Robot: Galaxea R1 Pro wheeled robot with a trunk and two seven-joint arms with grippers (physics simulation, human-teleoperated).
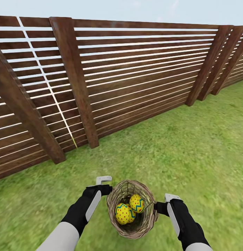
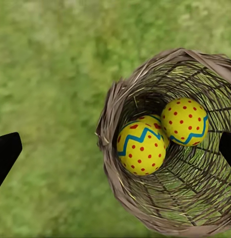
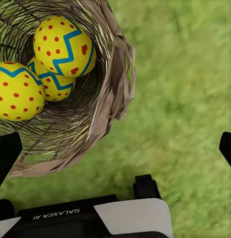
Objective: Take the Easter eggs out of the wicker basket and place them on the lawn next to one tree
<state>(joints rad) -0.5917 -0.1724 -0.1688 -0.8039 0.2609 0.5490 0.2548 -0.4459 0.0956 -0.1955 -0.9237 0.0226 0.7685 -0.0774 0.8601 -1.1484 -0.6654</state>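
Note:
The wicker basket (image 1: pixel 132 209) stands on the lawn (image 1: pixel 205 139) right in front of me, between my two arms. Three yellow Easter eggs with blue zigzags and red dots lie in it: one in front (image 2: pixel 140 148), one beside it (image 2: pixel 185 121), and a third (image 2: pixel 154 120) half hidden between them. My left gripper (image 1: pixel 106 190) hangs open at one side of the basket, its dark fingertips (image 2: pixel 6 151) spread wide across the rim. On the other side my right gripper (image 1: pixel 158 207) is open too, close to the basket wall (image 3: pixel 103 99). The tree is out of view.
A tall brown slatted wooden fence (image 1: pixel 135 69) with thick leaning posts (image 1: pixel 74 83) runs across the lawn a short way beyond the basket. Open grass stretches to the right (image 1: pixel 219 174) and along the fence.

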